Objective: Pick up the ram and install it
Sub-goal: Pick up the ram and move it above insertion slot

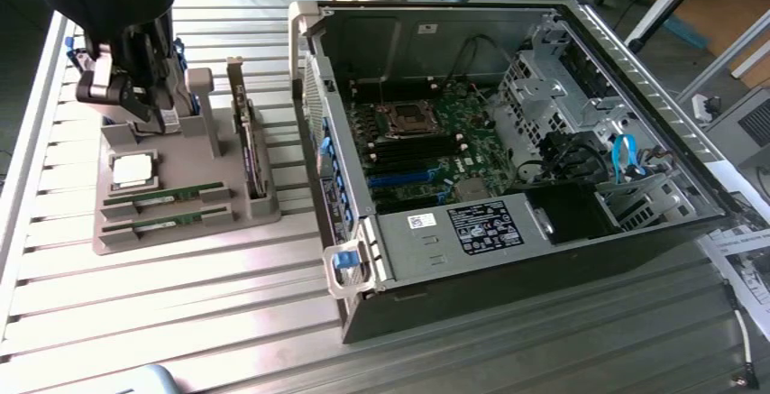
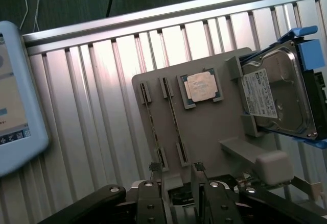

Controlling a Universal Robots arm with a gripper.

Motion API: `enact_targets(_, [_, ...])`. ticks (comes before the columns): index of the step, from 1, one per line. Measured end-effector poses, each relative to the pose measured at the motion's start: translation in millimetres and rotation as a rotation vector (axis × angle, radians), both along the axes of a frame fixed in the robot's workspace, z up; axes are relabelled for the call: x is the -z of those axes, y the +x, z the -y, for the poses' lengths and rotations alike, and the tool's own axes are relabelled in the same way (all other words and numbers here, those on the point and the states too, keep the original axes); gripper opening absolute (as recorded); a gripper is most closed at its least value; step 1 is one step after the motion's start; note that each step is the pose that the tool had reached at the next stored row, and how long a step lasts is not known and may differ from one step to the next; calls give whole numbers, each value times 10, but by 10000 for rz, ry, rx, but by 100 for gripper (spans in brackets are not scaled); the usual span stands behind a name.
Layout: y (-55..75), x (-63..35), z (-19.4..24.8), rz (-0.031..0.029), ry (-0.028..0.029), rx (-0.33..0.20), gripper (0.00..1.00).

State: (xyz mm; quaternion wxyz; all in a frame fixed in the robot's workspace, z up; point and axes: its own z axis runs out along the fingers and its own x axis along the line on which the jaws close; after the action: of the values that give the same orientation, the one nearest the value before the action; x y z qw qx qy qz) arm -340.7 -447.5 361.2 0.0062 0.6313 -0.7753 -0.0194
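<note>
The gripper (image 1: 142, 116) hangs released and empty at the exterior view's upper left, over the grey tray (image 1: 247, 212); the ram (image 1: 162, 197) lies slotted there beside its twin (image 1: 169, 223), lower left

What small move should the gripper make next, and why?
Probably slide the open gripper over the nearer ram stick before descending: it holds nothing, hangs above the gray holder near the hard drive, and that stick sits in its slot.
</note>
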Motion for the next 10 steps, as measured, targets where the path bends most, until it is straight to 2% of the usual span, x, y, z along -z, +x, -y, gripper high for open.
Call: enact_targets(10, [0,49,0,0,0,0,36])
